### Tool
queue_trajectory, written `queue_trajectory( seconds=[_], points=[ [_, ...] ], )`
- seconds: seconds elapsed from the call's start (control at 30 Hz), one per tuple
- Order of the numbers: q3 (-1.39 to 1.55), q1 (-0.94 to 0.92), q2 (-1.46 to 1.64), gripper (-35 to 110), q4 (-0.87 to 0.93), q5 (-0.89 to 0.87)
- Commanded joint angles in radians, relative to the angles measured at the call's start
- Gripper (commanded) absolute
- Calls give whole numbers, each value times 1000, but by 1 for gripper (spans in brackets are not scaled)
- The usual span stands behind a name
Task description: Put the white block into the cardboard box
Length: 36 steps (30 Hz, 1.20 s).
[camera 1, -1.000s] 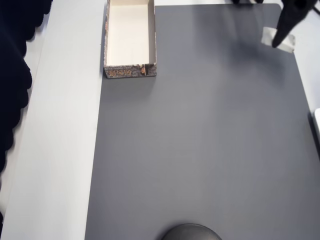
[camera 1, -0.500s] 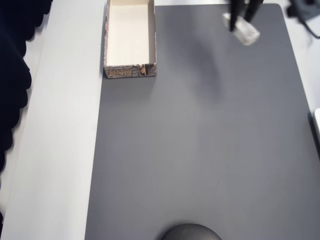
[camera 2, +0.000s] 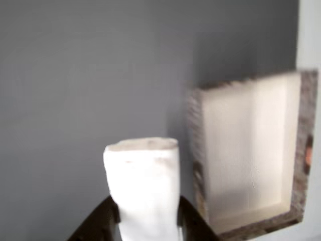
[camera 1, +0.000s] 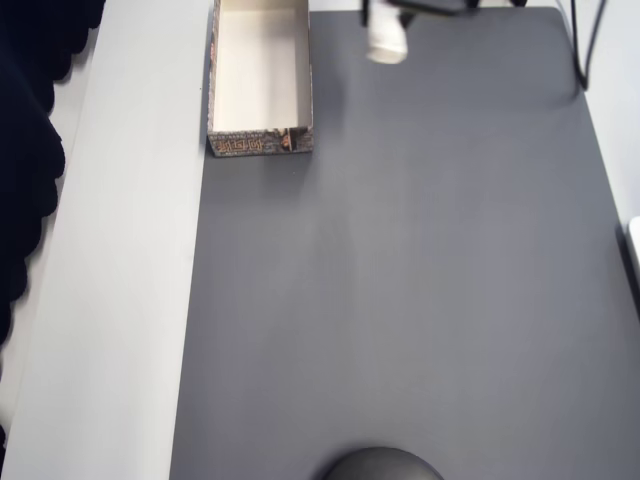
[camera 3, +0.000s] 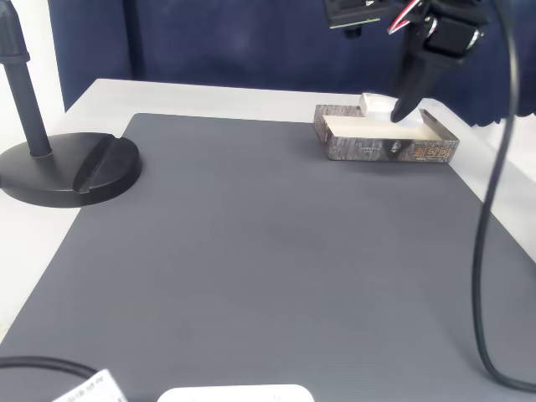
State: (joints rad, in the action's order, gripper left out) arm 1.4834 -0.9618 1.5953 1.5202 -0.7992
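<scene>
1. fixed view, near edge: a flat white thing [camera 3: 236, 394] with a rounded outline lies at the bottom border, and a black cable [camera 3: 38, 366] curls in at the lower left beside a white label.
2. the grey mat [camera 3: 251, 251] covers most of the table; its whole middle is bare, leaving wide free room between the near edge and the box.
3. a black round stand base [camera 3: 67, 172] with its post sits on the table at the mat's left edge in the fixed view, well apart from the box.
4. the cardboard box [camera 1: 260, 75] sits at the mat's far corner, just beside the mat's left edge in the overhead view; its open top shows a cream interior with nothing in it.
5. the gripper [camera 2: 145, 216] is clamped on the white block [camera 2: 143, 186], one dark finger on each side, the block sticking out past the tips.
6. the block is held in the air, clear of the mat; in the overhead view the block [camera 1: 386, 40] is near the box's right wall, outside it, close to the mat's top edge.
7. a black cable [camera 3: 494, 218] hangs from the arm down the right side of the fixed view.
</scene>
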Motion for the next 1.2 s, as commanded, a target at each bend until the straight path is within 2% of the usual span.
queue_trajectory(
  seconds=[0.0, 0.37, 0.67, 1.17],
  points=[
    [-152, -87, -64, -2, -8, -28],
    [-491, -225, -347, -2, 9, -169],
    [-623, -307, -505, -2, 9, -302],
    [-818, -301, -724, -2, 8, -402]
  ],
)
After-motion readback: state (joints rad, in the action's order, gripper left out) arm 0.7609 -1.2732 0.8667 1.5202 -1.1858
